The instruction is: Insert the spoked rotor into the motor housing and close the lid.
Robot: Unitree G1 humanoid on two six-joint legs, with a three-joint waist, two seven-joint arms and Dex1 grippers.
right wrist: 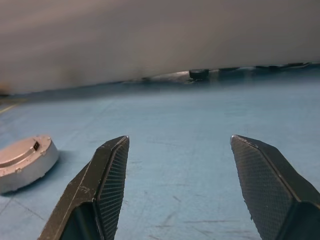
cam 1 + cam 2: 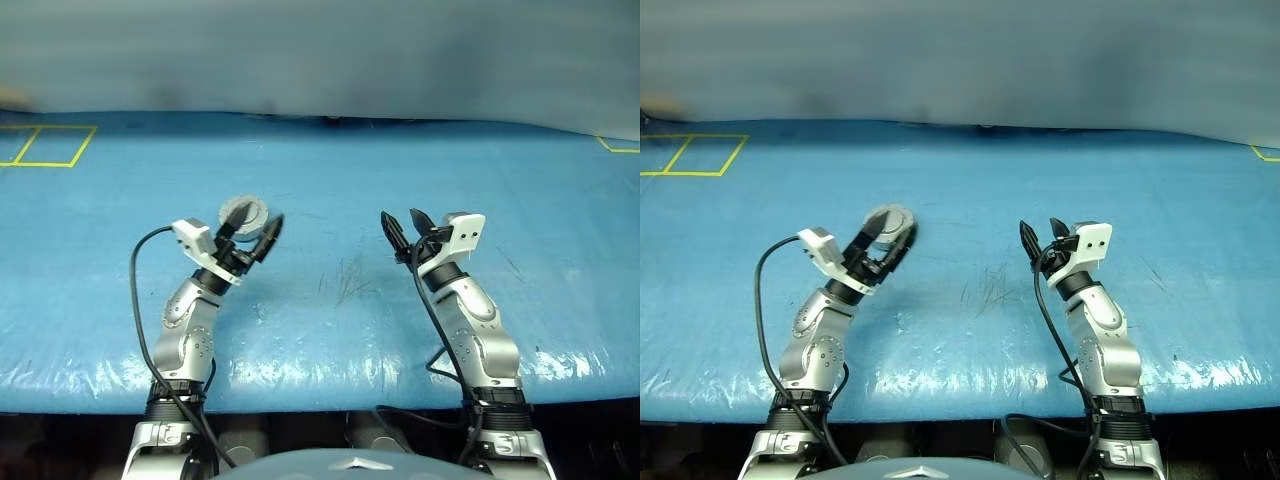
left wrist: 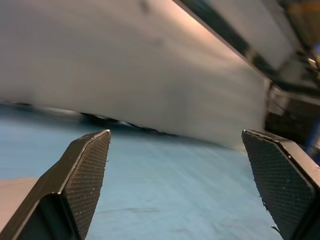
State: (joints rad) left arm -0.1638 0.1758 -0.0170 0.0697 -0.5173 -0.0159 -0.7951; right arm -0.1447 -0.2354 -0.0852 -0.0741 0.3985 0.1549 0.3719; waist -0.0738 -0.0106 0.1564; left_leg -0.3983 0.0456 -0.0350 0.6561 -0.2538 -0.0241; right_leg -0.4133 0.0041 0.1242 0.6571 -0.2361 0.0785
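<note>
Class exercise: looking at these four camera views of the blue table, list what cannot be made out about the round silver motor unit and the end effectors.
- Round silver closed motor housing: inside hidden under its plain silver lid; rotor's presence cannot be told.
- Head views: left end effector partly covers the housing.
- Right wrist view: housing cut off by the frame edge.
- Left wrist view: blurred background beyond the blue table.

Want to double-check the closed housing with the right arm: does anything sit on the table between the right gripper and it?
Nothing visible does. From the right gripper, part open, only bare blue table lies before the motor housing, its lid down.
</note>
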